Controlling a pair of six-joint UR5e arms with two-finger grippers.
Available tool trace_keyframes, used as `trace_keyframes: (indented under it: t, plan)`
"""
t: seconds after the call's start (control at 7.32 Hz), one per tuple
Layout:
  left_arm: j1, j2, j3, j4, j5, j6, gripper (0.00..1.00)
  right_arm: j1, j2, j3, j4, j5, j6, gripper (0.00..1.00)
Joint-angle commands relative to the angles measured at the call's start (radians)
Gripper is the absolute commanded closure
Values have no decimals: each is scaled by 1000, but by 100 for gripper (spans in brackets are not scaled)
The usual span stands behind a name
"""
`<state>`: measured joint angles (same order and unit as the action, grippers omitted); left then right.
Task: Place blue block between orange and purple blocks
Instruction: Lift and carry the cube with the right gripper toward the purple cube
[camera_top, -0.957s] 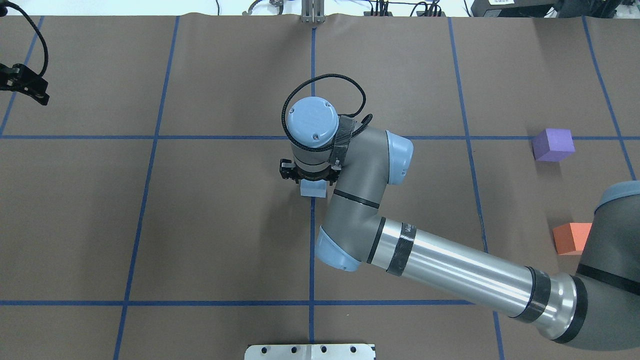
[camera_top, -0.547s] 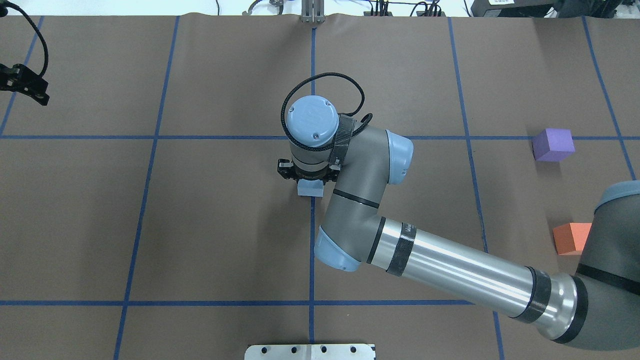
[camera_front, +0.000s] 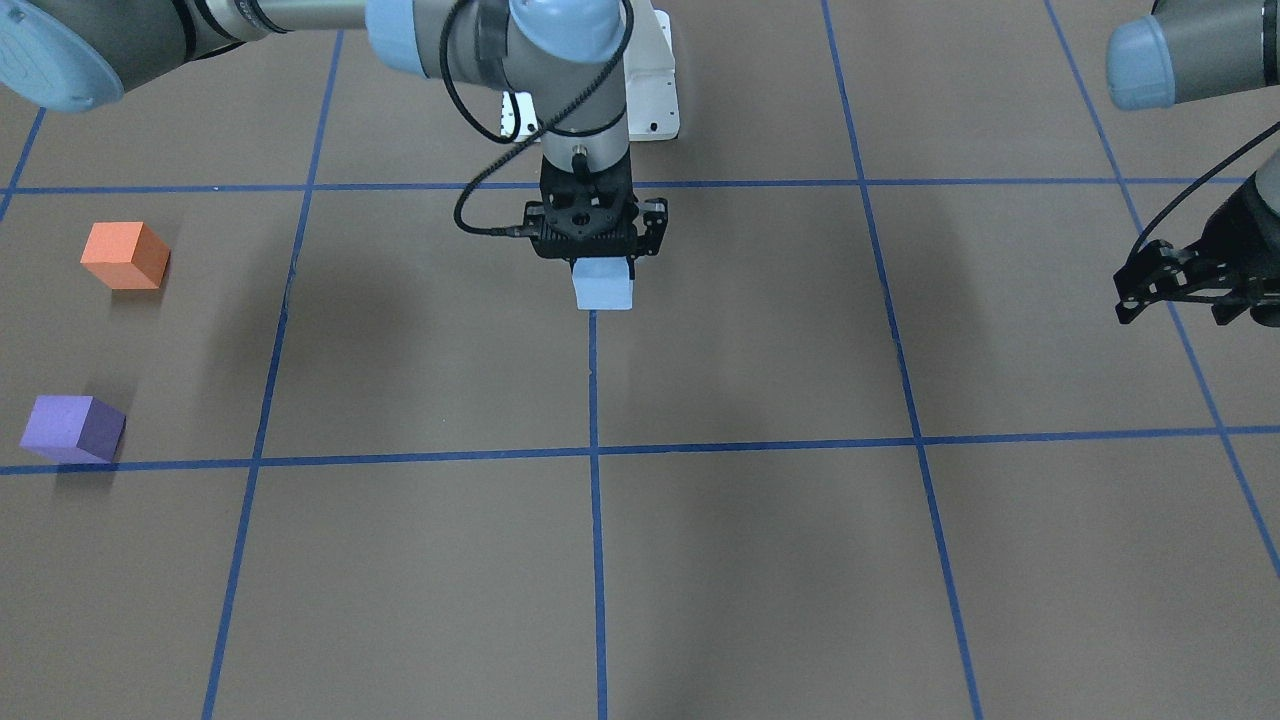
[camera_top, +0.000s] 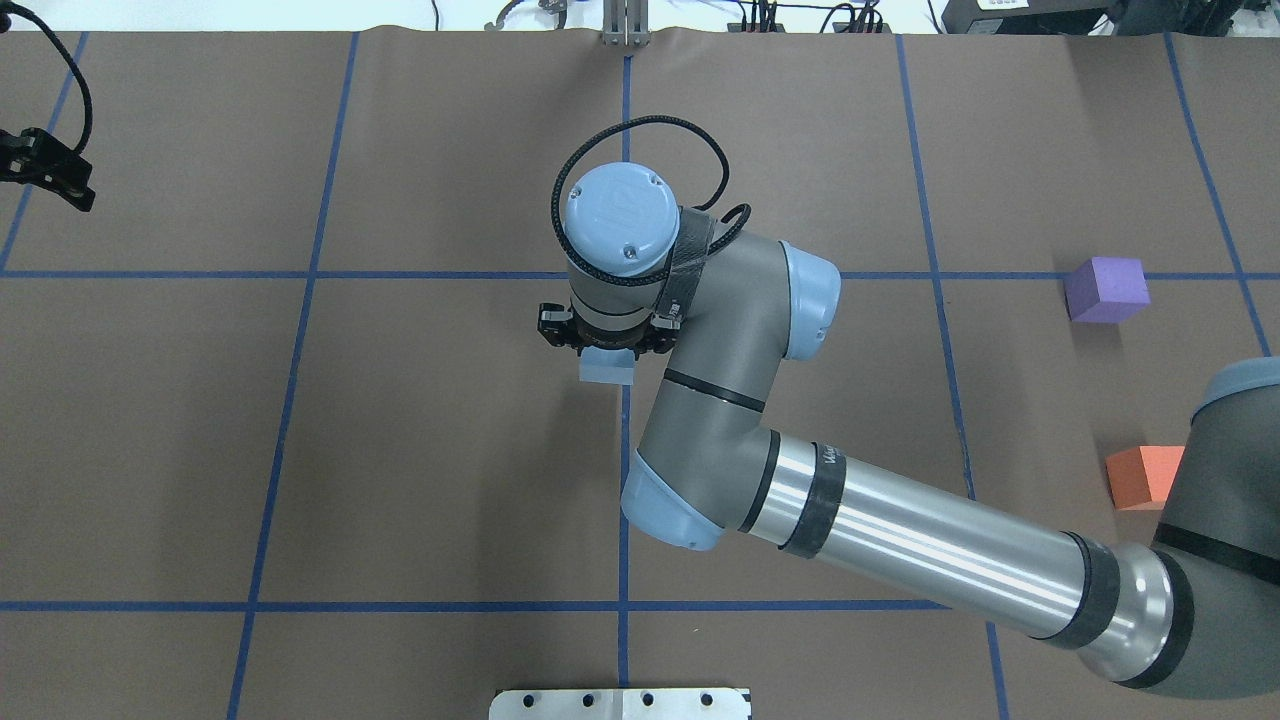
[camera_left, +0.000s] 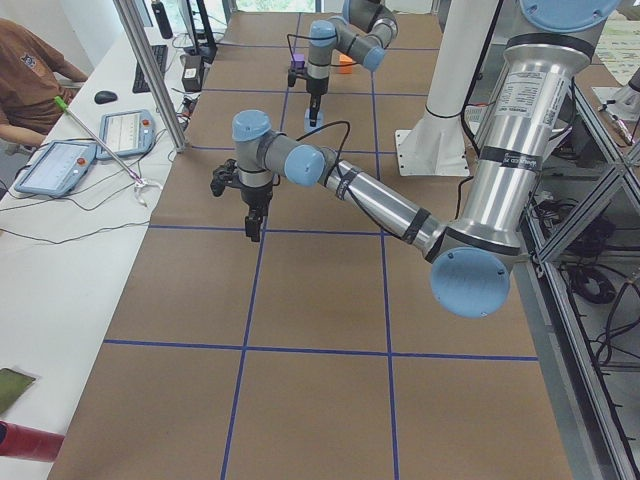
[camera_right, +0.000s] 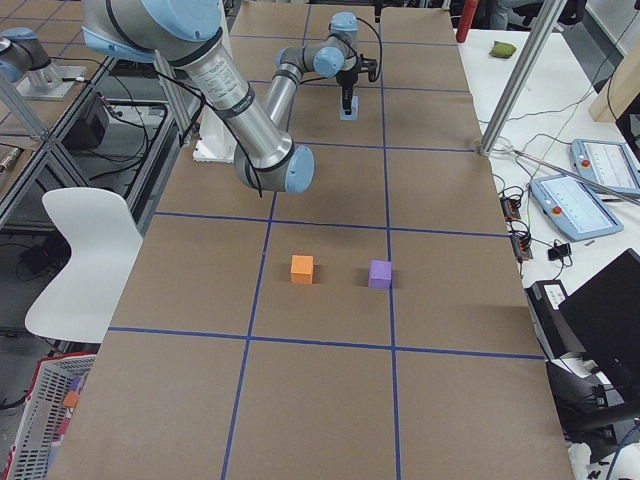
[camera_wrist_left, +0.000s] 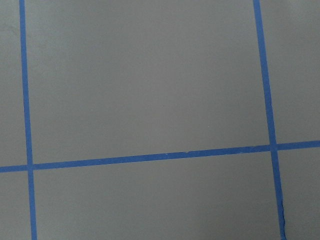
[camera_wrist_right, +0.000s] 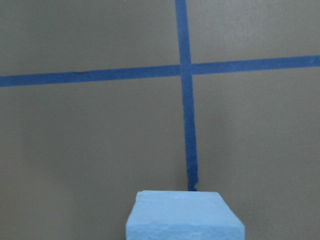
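Note:
My right gripper (camera_front: 600, 268) is shut on the light blue block (camera_front: 604, 286) and holds it a little above the table's middle. The block also shows in the overhead view (camera_top: 606, 369) and at the bottom of the right wrist view (camera_wrist_right: 185, 216). The orange block (camera_top: 1142, 477) and the purple block (camera_top: 1105, 289) sit apart on the table's right side, the orange one partly hidden by my right arm. Both show plainly in the front view, orange block (camera_front: 125, 255) and purple block (camera_front: 72, 428). My left gripper (camera_front: 1180, 312) hangs open and empty far to the left.
The brown table cover (camera_top: 450, 480) carries a grid of blue tape lines. A white mounting plate (camera_top: 620, 703) sits at the near edge. The left wrist view shows only bare cover and tape.
My right gripper has moved up, and the blue block has gone with it. The left gripper, orange block and purple block have stayed put.

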<state>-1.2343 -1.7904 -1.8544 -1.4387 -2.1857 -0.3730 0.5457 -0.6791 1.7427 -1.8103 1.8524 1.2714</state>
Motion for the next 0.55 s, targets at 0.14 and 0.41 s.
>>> trace_keyframes:
  t: [0.14, 0.41]
  plan:
    - [-110, 63, 29, 0, -3, 210, 0, 277, -156, 327, -238, 155, -198, 100]
    - [-233, 86, 128, -3, -104, 403, 0, 441, -392, 370, -215, 260, -546, 100]
